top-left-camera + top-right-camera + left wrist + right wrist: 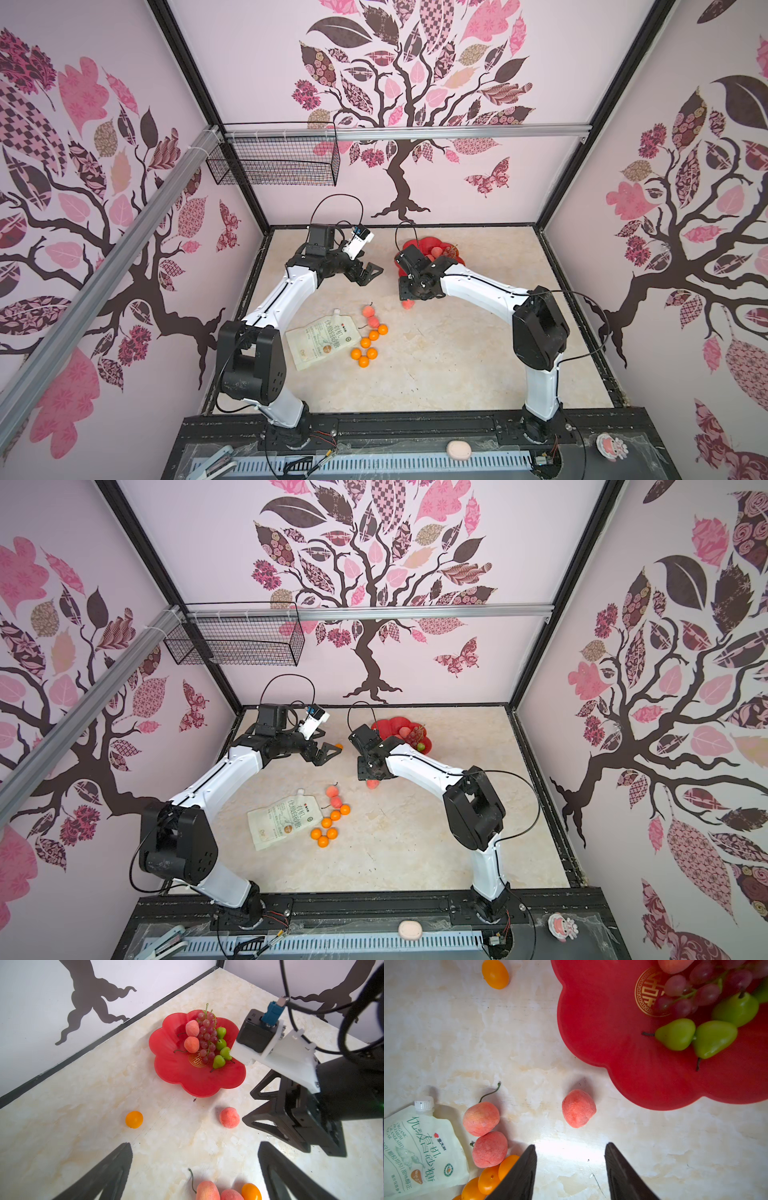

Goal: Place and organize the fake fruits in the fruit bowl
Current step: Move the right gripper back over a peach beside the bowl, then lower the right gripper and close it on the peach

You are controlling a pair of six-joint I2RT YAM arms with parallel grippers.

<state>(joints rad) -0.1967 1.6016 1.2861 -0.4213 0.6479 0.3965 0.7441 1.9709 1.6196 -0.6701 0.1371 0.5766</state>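
Judging from a top view, the loose peach [407, 304] lies on the worktop [457, 353] at the bowl's [426, 242] six o'clock. From the left wrist, left jaws are seen spread, empty. From the right wrist, right jaws are spread short of the peach; it should be straddled squarely, then pinched gently.

The fruit bowl [187, 1082] sits on the table [83, 1095] holding two peaches [192, 1028], a grape bunch [205, 1036] and four green pears [218, 1061] (the pears line one side of the grapes). Outside it lie a lone orange [134, 1119] and a lone peach [229, 1117], with the right claw [248, 1107] spread apart just beside that peach.
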